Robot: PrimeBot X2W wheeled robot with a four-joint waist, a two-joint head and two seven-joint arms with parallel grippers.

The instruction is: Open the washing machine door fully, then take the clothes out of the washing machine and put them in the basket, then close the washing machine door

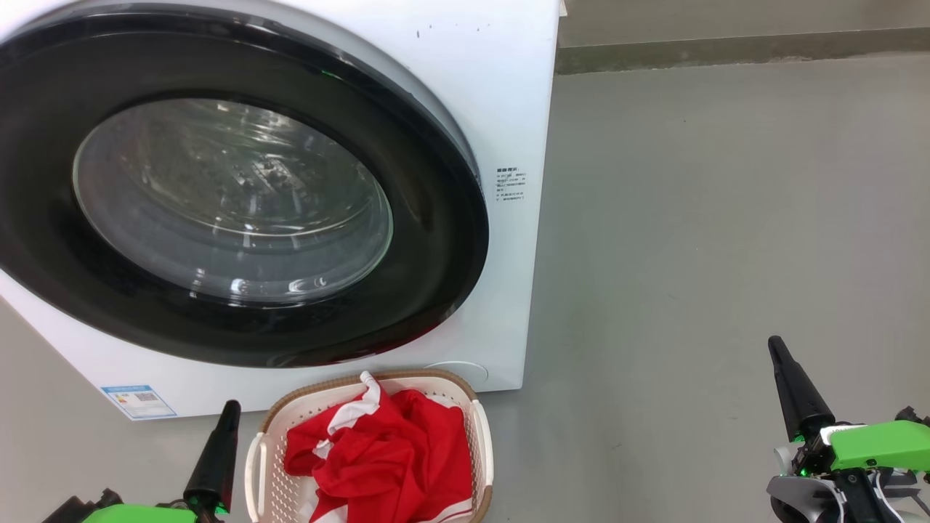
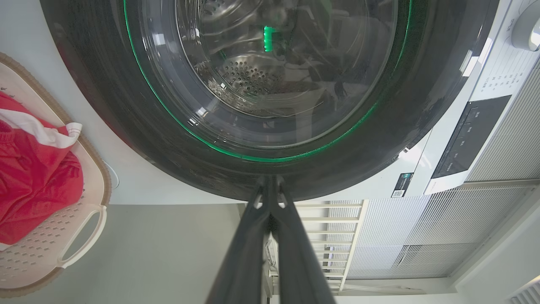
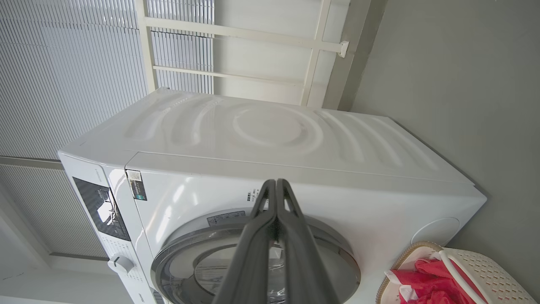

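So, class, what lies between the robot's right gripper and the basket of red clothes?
Bare grey floor lies between the right gripper and the basket; nothing stands on that stretch, as the head view shows.

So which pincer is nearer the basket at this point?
Left. The left pincer points up right beside the basket, close to its left handle. The right pincer is well off to the basket's right.
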